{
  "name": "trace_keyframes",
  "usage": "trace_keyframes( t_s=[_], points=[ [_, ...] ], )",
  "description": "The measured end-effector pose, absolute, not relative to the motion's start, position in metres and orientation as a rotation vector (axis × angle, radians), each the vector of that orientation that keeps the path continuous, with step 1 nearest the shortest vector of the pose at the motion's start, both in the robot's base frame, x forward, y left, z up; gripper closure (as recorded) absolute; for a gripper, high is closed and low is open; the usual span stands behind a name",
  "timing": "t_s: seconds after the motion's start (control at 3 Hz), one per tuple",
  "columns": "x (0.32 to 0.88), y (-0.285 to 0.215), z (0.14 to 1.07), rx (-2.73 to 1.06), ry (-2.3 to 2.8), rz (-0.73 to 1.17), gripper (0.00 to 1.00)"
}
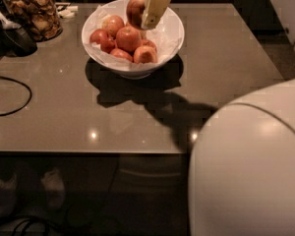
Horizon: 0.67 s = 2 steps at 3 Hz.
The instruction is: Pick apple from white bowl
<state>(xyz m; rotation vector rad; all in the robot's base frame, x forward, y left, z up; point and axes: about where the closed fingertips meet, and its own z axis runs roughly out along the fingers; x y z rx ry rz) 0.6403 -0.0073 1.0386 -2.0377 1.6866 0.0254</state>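
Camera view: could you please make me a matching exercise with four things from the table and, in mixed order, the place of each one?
1. apple
2. white bowl
3. glass jar
4. black cable

A. far left corner of the table
B. gripped in the end effector, above the bowl's far side
C. far middle of the table, holding other apples
D. left edge of the table, lying flat

Pairs: 1-B, 2-C, 3-A, 4-D.
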Motion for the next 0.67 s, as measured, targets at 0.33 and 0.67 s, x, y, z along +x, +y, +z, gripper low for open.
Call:
trace_keyframes(
  t_s=[0.33, 0.67],
  points=[
    [0.6007, -0.0181, 1.0336, -2.017, 1.711, 0.032, 1.0],
    [0.5981, -0.018, 1.0315, -2.02, 1.712, 0.035, 1.0]
  ],
)
